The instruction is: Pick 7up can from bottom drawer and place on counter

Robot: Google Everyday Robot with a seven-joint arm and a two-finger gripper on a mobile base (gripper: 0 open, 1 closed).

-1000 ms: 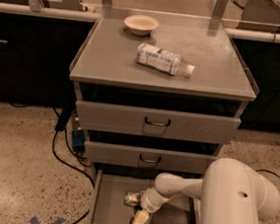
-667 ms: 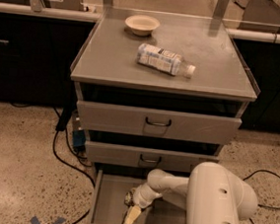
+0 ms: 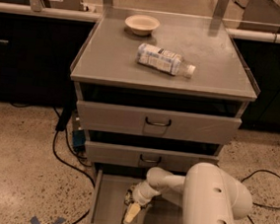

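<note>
Camera view: the bottom drawer (image 3: 109, 200) stands pulled open. The gripper (image 3: 131, 214) is down inside this drawer, left of its middle and near its front edge, pointing at the floor; how far it is open, or whether it grips anything, I cannot tell. The 7up can (image 3: 128, 196) lies in the drawer just behind the gripper. High above the drawer, the counter (image 3: 110, 61) carries a bottle (image 3: 164, 60) and a bowl (image 3: 142, 24).

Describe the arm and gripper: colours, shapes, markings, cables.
The arm is a smooth off-white shell: a fat rounded segment with two small dark holes, narrowing to a slimmer link and wrist. The gripper, inside the bottom drawer, ends in a pale yellowish tip. No cables or markings show on either.
</note>
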